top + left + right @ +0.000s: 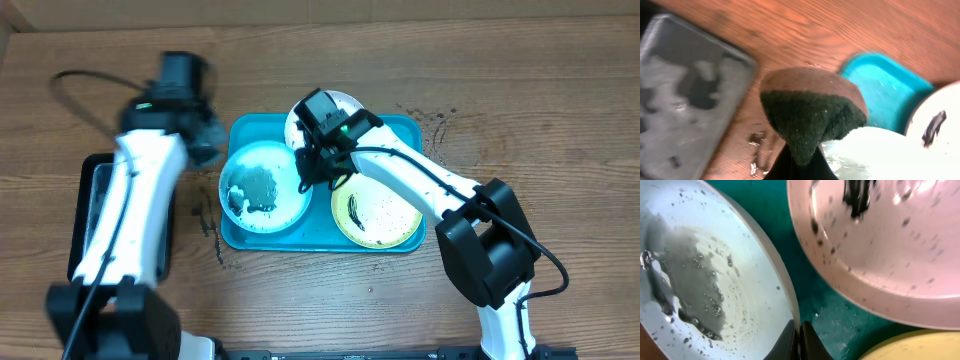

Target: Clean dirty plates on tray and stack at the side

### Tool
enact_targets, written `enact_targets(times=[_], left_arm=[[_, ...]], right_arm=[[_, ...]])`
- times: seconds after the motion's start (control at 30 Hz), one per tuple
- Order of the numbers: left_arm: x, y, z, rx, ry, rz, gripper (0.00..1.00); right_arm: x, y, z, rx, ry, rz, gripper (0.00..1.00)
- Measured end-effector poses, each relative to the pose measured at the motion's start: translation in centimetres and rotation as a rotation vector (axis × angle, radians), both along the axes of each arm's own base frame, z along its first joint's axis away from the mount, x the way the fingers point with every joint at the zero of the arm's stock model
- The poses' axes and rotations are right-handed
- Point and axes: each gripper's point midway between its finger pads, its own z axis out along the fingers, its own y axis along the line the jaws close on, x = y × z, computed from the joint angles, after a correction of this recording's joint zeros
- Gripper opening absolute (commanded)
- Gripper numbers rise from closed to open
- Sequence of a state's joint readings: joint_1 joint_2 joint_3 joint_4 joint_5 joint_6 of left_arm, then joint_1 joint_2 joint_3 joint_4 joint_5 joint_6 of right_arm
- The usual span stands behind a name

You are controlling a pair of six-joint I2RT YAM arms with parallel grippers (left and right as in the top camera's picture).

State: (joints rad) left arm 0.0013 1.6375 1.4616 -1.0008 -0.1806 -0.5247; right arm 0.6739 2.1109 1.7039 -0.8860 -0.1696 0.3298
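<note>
Plate (348, 99) half under right arm (400, 175)

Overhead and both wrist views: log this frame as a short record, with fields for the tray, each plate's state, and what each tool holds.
tray: turquoise, holds two plates
light blue plate: left side, grey wet smear in the middle
white plate: back, partly under the right arm, dark mark
yellow-green plate: right front, dark marks
left tool: grips sponge, between black tray and turquoise tray
right tool: shut on light blue plate's rim
stacked at side: none
</note>
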Motion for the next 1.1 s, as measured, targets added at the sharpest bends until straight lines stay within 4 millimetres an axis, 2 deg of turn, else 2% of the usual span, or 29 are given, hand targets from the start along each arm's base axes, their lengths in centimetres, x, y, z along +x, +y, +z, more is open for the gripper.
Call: enact_targets(times=[0.07,0.13,0.2,0.33,0.43,0.53,0.63,0.73,0.87,1.1], left_arm=[[-1.3,2.8,0.8,-0.023,0.004,0.073,0.04],[-2.6,5.8,0.8,-0.033,0.024,0.156,0.04],[-3.5,8.0,0.5,-0.04,0.037,0.22,0.04],[-4.5,10.6,0.4,-0.065,0.033,0.298,0.04],[-5.1,11.9,0.2,-0.098,0.028,0.34,0.04],[-5.5,13.1,0.2,-0.116,0.015,0.377,0.04],[-6.0,14.1,0.2,-0.125,0.011,0.407,0.04],[-6.1,14.2,0.2,-0.132,0.009,0.413,0.04],[-6.1,14.2,0.2,-0.136,0.008,0.411,0.04],[-6.1,14.2,0.2,-0.137,0.008,0.411,0.04]], right_arm=[[0.8,-0.6,1.2,-0.046,-0.044,0.003,0.04],[2.8,-1.2,3.8,-0.102,-0.149,0.008,0.04],[4.4,-1.9,5.8,-0.158,-0.236,0.014,0.04],[7.0,-4.0,9.5,-0.326,-0.419,0.01,0.04],[7.8,-4.8,11.4,-0.457,-0.532,0.025,0.04],[7.4,-4.4,12.5,-0.572,-0.619,0.075,0.04],[6.1,-2.7,13.9,-0.679,-0.717,0.151,0.04],[4.7,-0.3,15.6,-0.75,-0.829,0.207,0.04],[3.6,1.7,17.3,-0.806,-0.929,0.246,0.04],[2.4,2.6,17.9,-0.863,-0.964,0.302,0.04]])
